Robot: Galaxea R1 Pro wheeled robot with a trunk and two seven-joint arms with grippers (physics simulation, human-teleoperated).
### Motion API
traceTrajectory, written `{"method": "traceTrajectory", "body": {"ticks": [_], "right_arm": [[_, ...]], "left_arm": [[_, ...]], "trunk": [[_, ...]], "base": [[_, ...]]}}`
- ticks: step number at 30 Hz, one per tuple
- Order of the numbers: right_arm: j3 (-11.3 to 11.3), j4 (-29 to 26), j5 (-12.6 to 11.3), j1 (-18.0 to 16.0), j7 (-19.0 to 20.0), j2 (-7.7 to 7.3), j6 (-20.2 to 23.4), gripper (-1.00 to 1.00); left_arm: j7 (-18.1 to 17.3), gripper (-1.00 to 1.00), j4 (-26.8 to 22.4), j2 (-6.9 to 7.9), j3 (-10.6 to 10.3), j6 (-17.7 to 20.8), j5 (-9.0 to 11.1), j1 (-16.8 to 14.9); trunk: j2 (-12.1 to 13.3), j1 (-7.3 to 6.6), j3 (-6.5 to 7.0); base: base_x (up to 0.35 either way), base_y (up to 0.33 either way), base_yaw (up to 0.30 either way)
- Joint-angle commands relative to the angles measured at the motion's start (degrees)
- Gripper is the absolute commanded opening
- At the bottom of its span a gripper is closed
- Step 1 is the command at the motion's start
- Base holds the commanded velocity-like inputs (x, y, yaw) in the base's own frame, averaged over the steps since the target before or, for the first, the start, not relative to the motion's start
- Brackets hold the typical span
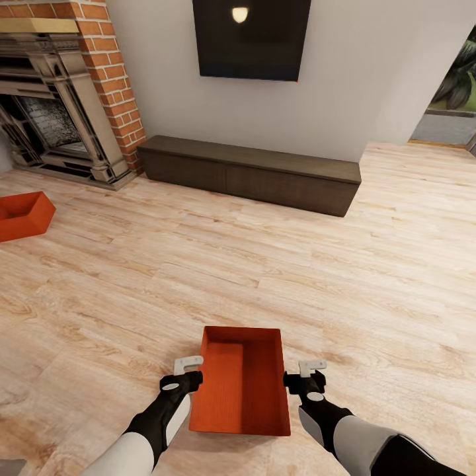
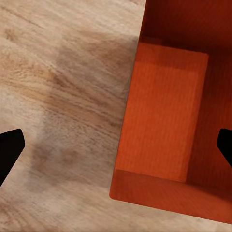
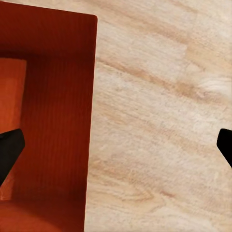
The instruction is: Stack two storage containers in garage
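While both arms flank it: near box [image 1: 241, 383] sits on wood floor [image 1: 370, 277].
Second box [image 1: 23, 215]: far left.
Left claw [image 1: 188, 369]: open.
Right claw [image 1: 311, 370]: open.
Risk: thin walls slipping if squeezed unevenly.

Doorway [image 1: 449, 99] shows greenery, perhaps a plant.

We see one open orange-red storage container [image 1: 241, 383] on the plank floor, its twin [image 1: 23, 215] far left by the fireplace.
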Motion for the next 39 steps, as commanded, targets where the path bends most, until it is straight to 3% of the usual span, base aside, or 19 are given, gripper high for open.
{"method": "traceTrajectory", "body": {"ticks": [1,17,24,39], "right_arm": [[0.49,0.03,-0.53,-0.03,0.03,0.00,-0.16,1.00],[0.46,0.03,-0.54,-0.03,0.83,0.03,-0.27,1.00],[0.44,0.03,-0.54,-0.03,0.80,0.05,-0.37,1.00],[0.45,0.03,-0.54,-0.03,0.84,0.08,-0.60,1.00]], "left_arm": [[0.11,1.00,-0.12,-0.04,0.15,0.28,0.26,0.00],[0.11,1.00,-0.07,0.01,0.56,0.28,0.45,0.00],[0.11,1.00,-0.19,0.04,0.30,-1.88,0.38,0.00],[0.19,1.00,-0.12,0.05,0.11,-1.75,0.03,0.00]], "trunk": [[-0.02,0.00,-0.04],[-0.02,0.00,-0.04],[-2.83,1.53,-1.29],[-8.84,4.83,-3.99]], "base": [[0.000,0.000,0.000],[0.000,0.000,0.000],[0.000,0.000,0.000],[0.000,0.000,0.000]]}}
